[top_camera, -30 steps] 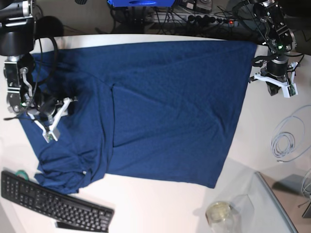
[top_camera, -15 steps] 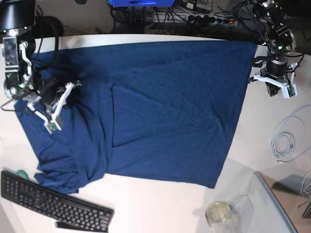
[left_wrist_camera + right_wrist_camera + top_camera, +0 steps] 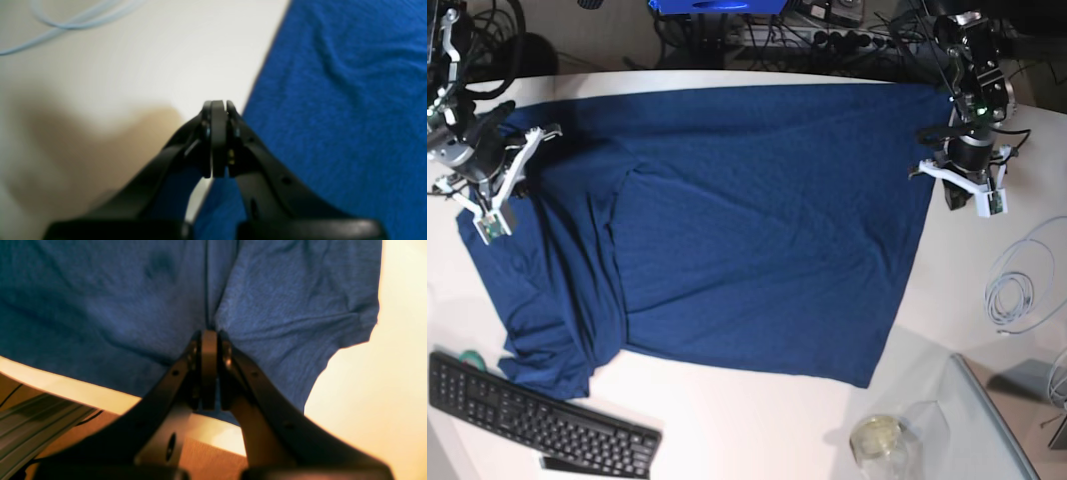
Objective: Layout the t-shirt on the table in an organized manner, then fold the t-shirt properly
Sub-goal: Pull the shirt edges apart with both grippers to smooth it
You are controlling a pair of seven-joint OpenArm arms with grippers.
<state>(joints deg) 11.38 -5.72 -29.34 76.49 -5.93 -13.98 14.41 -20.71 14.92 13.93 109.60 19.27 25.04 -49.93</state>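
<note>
Nearest the base camera, a black keyboard (image 3: 537, 418) lies at the table's (image 3: 757, 425) front edge, with a clear jar (image 3: 879, 440) further along and a coiled pale cable (image 3: 1017, 285) off to the side. Beyond them the t-shirt (image 3: 757, 230) covers most of the table, its body spread fairly flat while the side toward the keyboard is bunched into long folds, so the layout looks unfinished. Over that rumpled side, the right end effector (image 3: 489, 190) has its jaws pressed together on a pinch of fabric; the right wrist view shows cloth gathering into a crease at the tips (image 3: 209, 335), probably a hold meant for pulling the wrinkles out. At the opposite edge, the left end effector (image 3: 967, 190) is closed with nothing visibly between its jaws, poised above bare table just beside the hem (image 3: 263, 76), likely waiting to anchor or take that edge.
</note>
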